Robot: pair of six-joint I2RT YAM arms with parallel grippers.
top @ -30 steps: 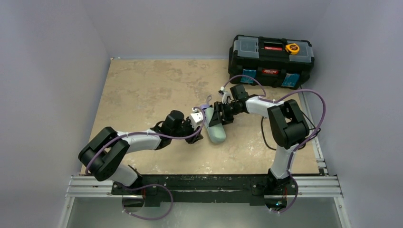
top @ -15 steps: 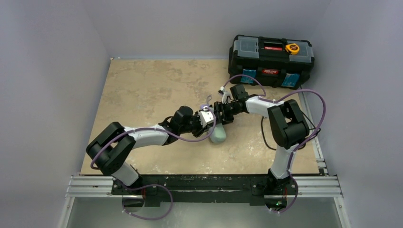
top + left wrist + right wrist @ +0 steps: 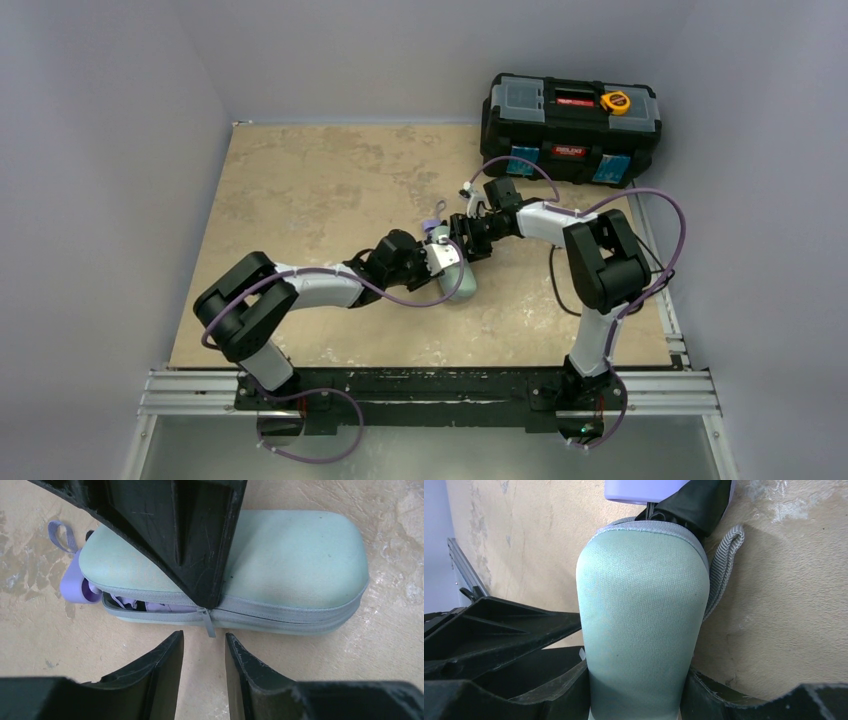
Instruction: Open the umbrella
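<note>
The umbrella lies on the table inside its mint-green sleeve (image 3: pixel 462 287) (image 3: pixel 280 550) (image 3: pixel 644 610). The sleeve's zipper is partly undone at one end. There the lavender handle (image 3: pixel 74 582), its strap (image 3: pixel 60 532) and some lavender canopy (image 3: pixel 155 605) show. My right gripper (image 3: pixel 464 240) (image 3: pixel 636 692) is shut on the sleeve, one finger pressed against each side. My left gripper (image 3: pixel 443 262) (image 3: pixel 204 637) is open at the sleeve's side. The grey zipper pull (image 3: pixel 209 625) hangs just at the gap between its fingertips, touching neither.
A black toolbox (image 3: pixel 570 125) with a yellow tape measure (image 3: pixel 615 100) on its lid stands at the back right. The left arm's braided cable (image 3: pixel 721 570) loops over the sleeve. Walls close in the table on three sides.
The left arm has reached further right, bringing its gripper up against the sleeve's side. The right gripper and the sleeve have stayed put.
</note>
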